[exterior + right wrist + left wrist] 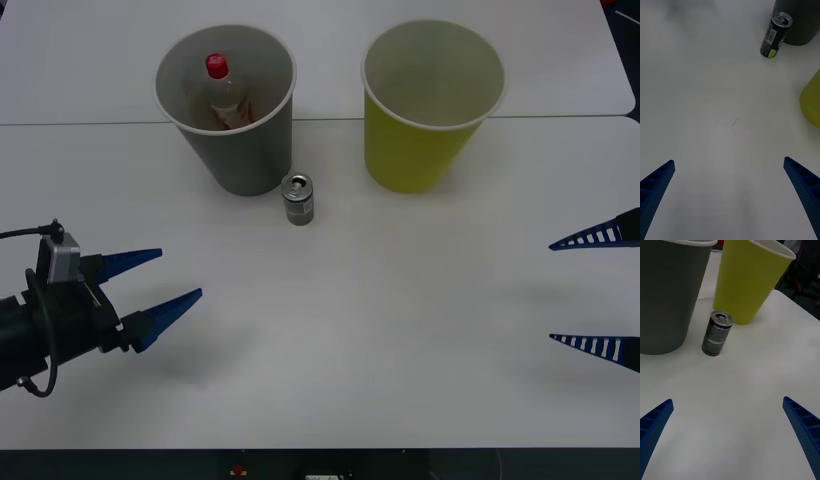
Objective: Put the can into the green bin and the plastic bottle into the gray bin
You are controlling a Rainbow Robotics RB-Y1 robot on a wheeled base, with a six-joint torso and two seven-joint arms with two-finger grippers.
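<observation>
Left pincer [158, 284] low over the table [360, 340], fingers apart, empty. Right pincer [594, 290] at the right edge, also apart. Can [298, 198] upright just beside the gray bin [240, 150], which holds the bottle [222, 90]. Green bin [425, 140] beside it.

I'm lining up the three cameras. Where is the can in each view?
Front view: the can stands on the table just in front of the gray bin.
Right wrist view: the can is beside the gray bin.
Left wrist view: the can is between both bins.
Shared landmark: the gray bin.
</observation>
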